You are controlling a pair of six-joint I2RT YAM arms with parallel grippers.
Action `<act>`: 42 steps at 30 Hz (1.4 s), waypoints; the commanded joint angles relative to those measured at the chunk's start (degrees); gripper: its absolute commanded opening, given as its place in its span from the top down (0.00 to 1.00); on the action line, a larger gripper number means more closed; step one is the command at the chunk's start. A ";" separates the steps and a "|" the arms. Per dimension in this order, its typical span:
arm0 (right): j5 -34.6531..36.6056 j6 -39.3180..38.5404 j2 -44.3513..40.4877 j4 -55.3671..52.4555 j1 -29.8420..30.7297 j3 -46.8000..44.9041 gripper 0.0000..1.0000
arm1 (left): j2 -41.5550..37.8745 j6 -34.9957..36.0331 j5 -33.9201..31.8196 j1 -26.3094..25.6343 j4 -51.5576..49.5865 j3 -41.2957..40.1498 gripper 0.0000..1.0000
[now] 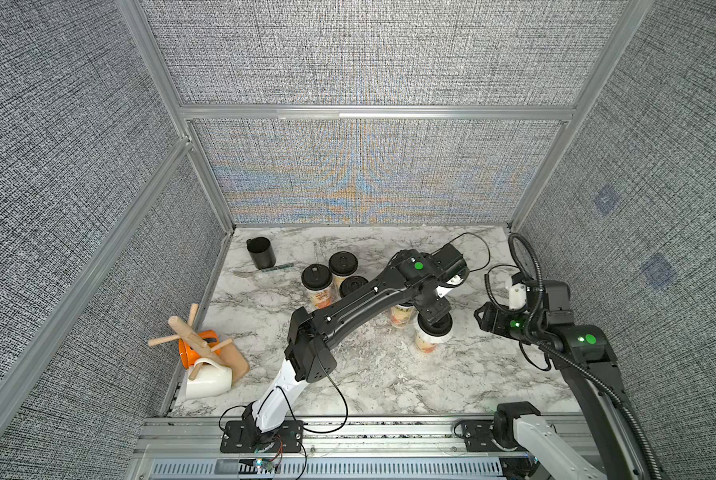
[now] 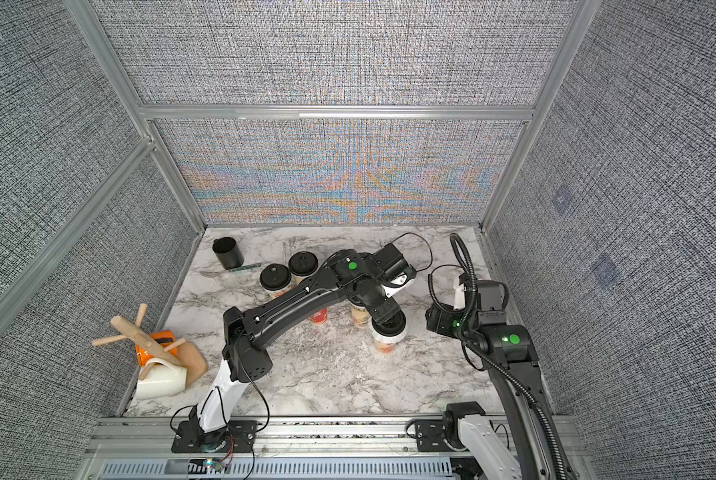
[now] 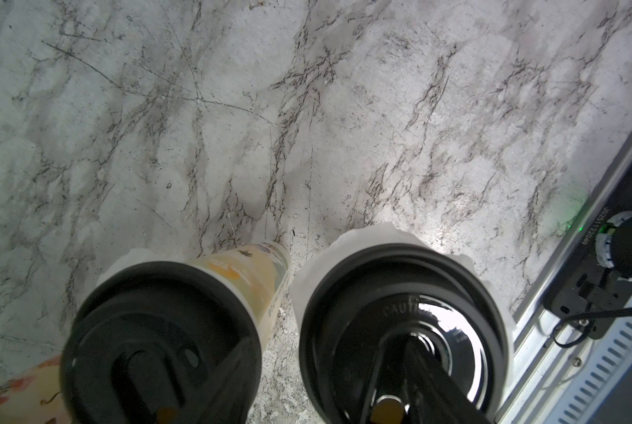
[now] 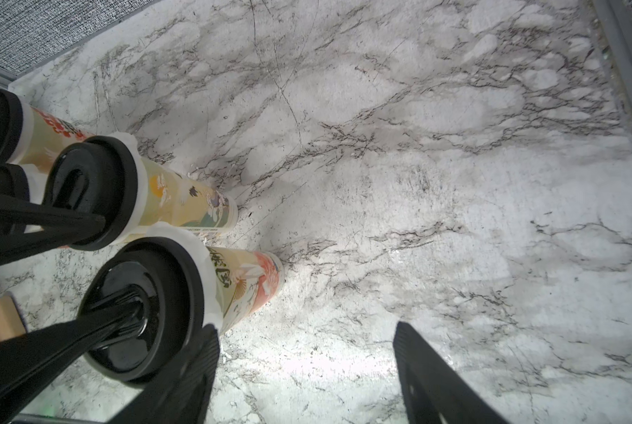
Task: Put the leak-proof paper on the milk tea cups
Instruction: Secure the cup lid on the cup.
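- By the left edge of the table [image 1: 264,316], which has a grey-veined marble print, a wooden peg stand [image 1: 185,330] lies tipped over an orange mug [image 1: 186,355] and a glossy white mug [image 1: 206,380].
- In the far left corner stands a plain black cup [image 1: 261,252], and a fork [image 1: 246,273] lies just beside it.
- Five tall, tapered milk tea cups [image 1: 322,298] stand from the far middle to the centre. They are printed with birds, a fan and brush characters that I cannot read.
- In the wrist views the leak-proof paper [image 3: 362,236] shows as a thin, white, crinkled fringe at the cup mouths, under round black lids [image 3: 343,293]. One lid is embossed "CAUTI…".
- The left hand [image 1: 431,320] is partly closed above the two central cups, with one finger [image 4: 68,341] at each lid.
- The right hand [image 4: 303,337], near the right edge, stands wide open and empty, and its pads are ribbed.
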 commanded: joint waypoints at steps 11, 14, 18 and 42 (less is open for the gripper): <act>-3.37 5.28 4.87 8.52 8.29 -2.78 0.28 | 0.66 -0.31 -3.37 -0.15 -8.26 -2.63 0.35; -3.32 6.67 6.25 10.26 10.00 -3.18 0.29 | 0.68 -0.34 -3.46 -0.12 -8.09 -3.05 0.35; -3.26 7.53 7.47 11.62 11.16 -3.76 0.30 | 0.46 -0.35 -3.63 -0.10 -7.91 -3.33 0.35; 2.44 8.39 6.31 7.94 12.03 -10.37 0.34 | -1.49 -0.79 -3.38 -0.11 -6.06 -7.19 0.35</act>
